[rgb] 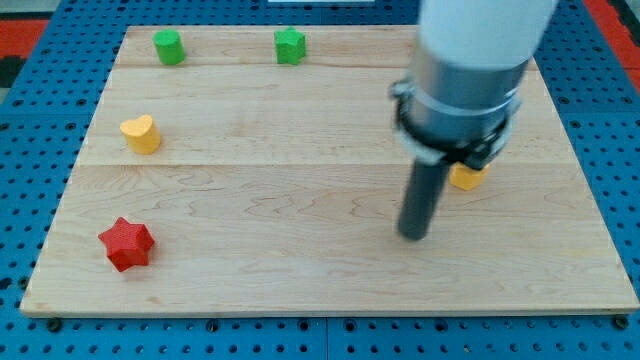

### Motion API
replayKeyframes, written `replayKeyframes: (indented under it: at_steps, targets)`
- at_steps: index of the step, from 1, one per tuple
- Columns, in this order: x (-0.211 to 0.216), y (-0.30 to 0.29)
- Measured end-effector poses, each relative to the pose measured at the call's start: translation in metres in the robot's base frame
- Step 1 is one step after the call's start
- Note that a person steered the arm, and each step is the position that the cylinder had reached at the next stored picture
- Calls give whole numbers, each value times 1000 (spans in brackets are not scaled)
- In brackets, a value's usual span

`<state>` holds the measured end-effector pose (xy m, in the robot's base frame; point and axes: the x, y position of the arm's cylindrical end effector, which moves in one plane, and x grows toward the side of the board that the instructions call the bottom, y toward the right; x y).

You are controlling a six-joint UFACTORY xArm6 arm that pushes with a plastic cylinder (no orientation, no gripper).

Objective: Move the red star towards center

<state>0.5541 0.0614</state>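
Observation:
The red star [126, 243] lies near the bottom left corner of the wooden board [300, 200]. My tip [413, 236] rests on the board right of the middle, far to the right of the red star and apart from it. The arm's white and grey body hangs above the rod at the view's top right.
A yellow heart block [141, 133] lies at the left. A green cylinder [168, 46] and a green star [290, 45] lie along the top edge. A yellow block [465, 178] is partly hidden behind the rod on the right. A blue pegboard [30, 150] surrounds the board.

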Motion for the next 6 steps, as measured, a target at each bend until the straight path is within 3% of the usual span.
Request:
replayKeyframes:
  at_steps: [2,3,4,5,6]
  targets:
    - [55,-222]
    - [53,-312]
    - [24,-311]
    - [6,-269]
    - [-7,-171]
